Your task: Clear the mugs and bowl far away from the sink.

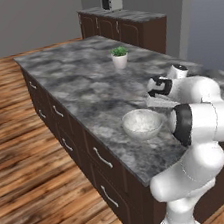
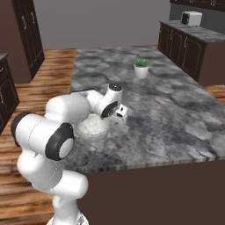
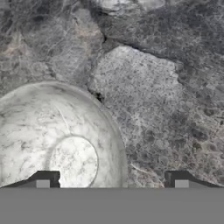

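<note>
The bowl (image 1: 142, 123) (image 2: 92, 127), wide, shallow and marbled whitish-grey, rests upright on the dark marbled island counter (image 1: 79, 83) close to its front edge. My gripper (image 1: 156, 106) (image 2: 120, 117) hangs just above the bowl's rim on the side away from the counter edge. In the hand view the gripper (image 3: 111, 180) is open: one fingertip (image 3: 43, 178) stands over the inside of the bowl (image 3: 52, 131), the other over bare counter, and the rim runs between them. Nothing is held. The mugs and the sink are out of view.
A white pot with a green plant (image 1: 119, 58) (image 2: 141, 69) stands further back on the island. A small white appliance (image 1: 111, 2) (image 2: 191, 18) sits on the rear counter. Dark drawers line the island's front, above wood floor.
</note>
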Robot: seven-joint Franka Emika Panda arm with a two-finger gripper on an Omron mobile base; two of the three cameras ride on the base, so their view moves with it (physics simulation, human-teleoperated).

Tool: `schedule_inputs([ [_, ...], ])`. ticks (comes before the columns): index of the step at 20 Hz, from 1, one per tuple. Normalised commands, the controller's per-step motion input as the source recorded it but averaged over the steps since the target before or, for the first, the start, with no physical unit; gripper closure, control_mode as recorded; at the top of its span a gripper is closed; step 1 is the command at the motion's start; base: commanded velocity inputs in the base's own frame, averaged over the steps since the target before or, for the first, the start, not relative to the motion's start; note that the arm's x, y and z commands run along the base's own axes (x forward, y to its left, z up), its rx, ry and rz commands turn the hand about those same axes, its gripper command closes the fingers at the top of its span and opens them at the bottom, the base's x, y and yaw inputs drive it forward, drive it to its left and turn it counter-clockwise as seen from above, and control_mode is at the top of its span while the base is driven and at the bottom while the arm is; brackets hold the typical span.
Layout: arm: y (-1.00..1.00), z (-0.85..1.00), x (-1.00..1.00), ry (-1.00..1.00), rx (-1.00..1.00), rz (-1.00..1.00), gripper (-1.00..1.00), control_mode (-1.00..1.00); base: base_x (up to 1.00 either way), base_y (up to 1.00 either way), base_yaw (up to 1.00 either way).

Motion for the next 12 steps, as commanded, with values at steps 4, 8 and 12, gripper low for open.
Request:
schedule_inputs([
  [4,-0.07,1.0,-0.83,0.0,-0.1,0.05,-1.0,-1.0,0.0,0.0,0.0],
  [8,0.18,0.96,-1.0,-0.01,-0.14,0.06,-1.0,-1.0,0.0,0.0,0.0],
  [12,0.59,0.93,-1.0,-0.05,-0.17,0.08,-1.0,-1.0,0.0,0.0,0.0],
])
